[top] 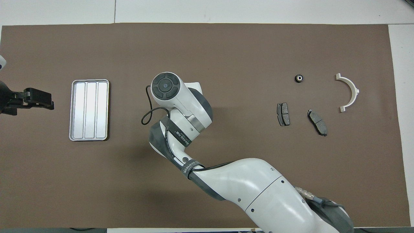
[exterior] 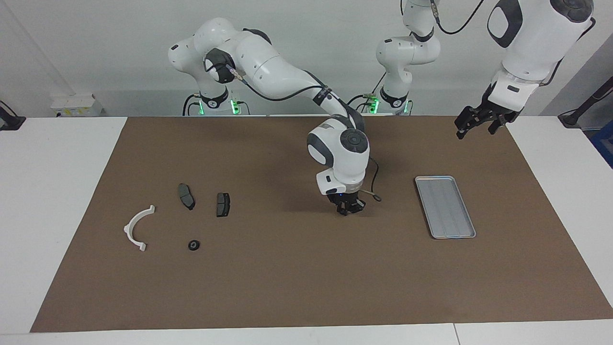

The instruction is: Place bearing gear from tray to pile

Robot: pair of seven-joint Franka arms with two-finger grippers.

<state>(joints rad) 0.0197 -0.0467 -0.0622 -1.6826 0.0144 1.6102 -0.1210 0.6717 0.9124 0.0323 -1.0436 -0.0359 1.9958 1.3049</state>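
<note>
The small black round bearing gear [exterior: 193,245] [top: 299,78] lies on the mat with the pile, beside the white bracket [exterior: 136,227] [top: 349,92] and two dark pads [exterior: 186,196] [exterior: 222,204]. The silver tray [exterior: 445,206] [top: 89,110] holds nothing. My right gripper [exterior: 346,209] hangs low over the middle of the mat between tray and pile, fingertips a little apart, with nothing visible in them. The wrist hides it from overhead. My left gripper [exterior: 474,125] [top: 38,100] waits open in the air over the mat's edge at the left arm's end.
A brown mat [exterior: 287,287] covers most of the white table. A loose black cable [exterior: 374,194] loops off the right wrist. The right arm's long white forearm [top: 252,191] stretches across the mat's near part.
</note>
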